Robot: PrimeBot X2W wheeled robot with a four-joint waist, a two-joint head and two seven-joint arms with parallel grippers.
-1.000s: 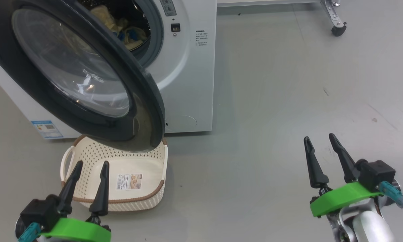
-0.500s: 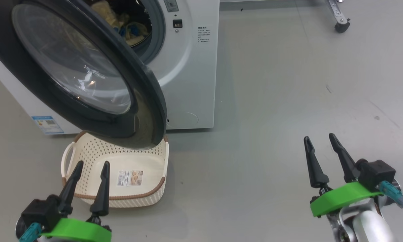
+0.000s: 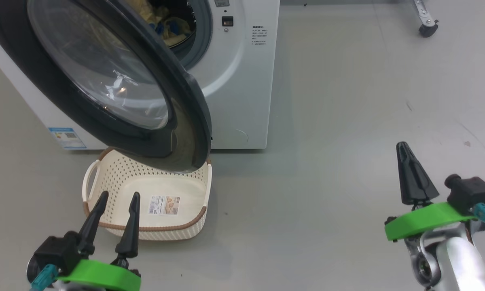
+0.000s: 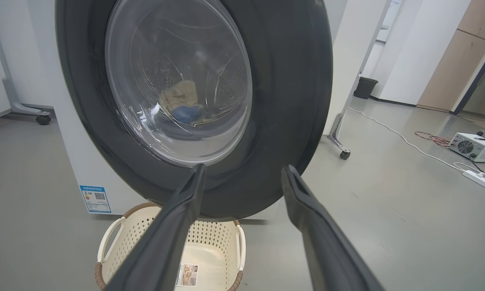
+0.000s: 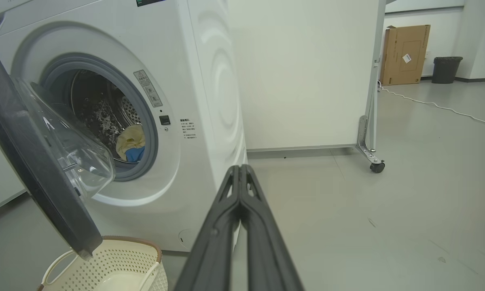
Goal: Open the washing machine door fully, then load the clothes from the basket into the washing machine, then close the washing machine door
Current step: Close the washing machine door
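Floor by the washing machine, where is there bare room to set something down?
Bare floor runs wide from the washing machine to the right tool, up to the caster. Crowded on the left: the open door overhangs the basket, with the left tool just before it.

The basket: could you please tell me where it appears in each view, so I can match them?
Head view: the basket sits lower left, on the floor under the open washing machine door.
Left wrist view: the basket is bottom centre, cut by the lower edge.
Right wrist view: the basket is in the bottom left corner.
Shared landmark: the door's black rim, just above the basket in all three.
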